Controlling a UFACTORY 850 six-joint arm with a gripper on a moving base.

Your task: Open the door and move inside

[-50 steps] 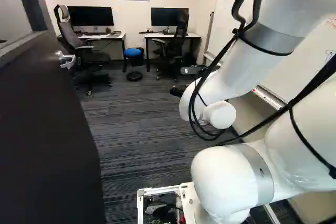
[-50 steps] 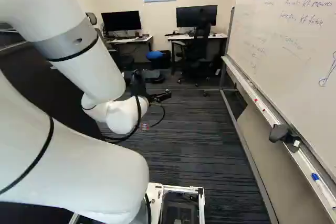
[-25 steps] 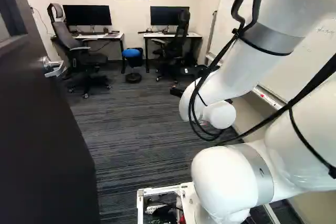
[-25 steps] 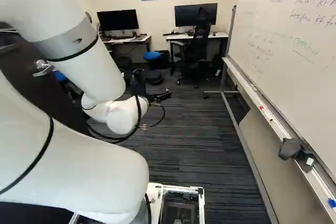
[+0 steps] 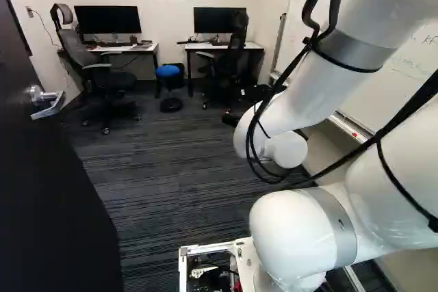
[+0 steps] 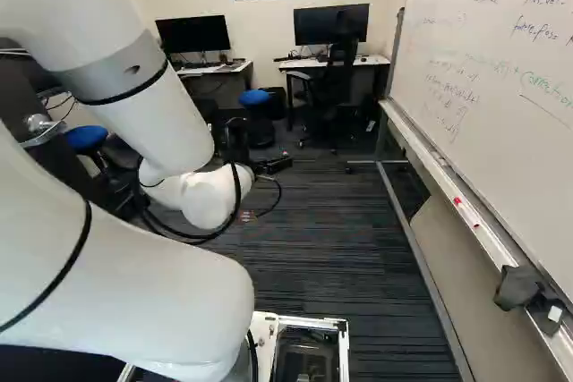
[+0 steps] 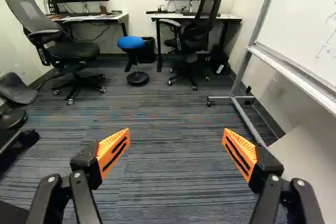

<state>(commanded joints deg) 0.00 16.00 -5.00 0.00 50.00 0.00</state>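
Observation:
The black gripper (image 6: 273,165) is at the end of my arm over the carpet in the right base view. In the wrist view the gripper (image 7: 176,131) stands open, its orange pads wide apart with only floor beyond them. The dark door (image 5: 48,189) stands open along the left of the left base view, with a silver lever handle (image 5: 46,100) on its face. That handle also shows in the right base view, partly behind my arm. The gripper is well to the right of the door and does not touch it.
A whiteboard (image 6: 492,51) on a wheeled stand (image 6: 407,221) runs along the right. Ahead are two desks (image 7: 157,18) with monitors, office chairs (image 7: 73,51) and a blue stool (image 7: 131,43). More chairs are at the left beyond the door. Carpet (image 5: 171,169) lies between.
The base has moved ahead into the room: the door handle and whiteboard tray have come nearer and slid outward in the base views. The arm holds its pose against its lowest joint.

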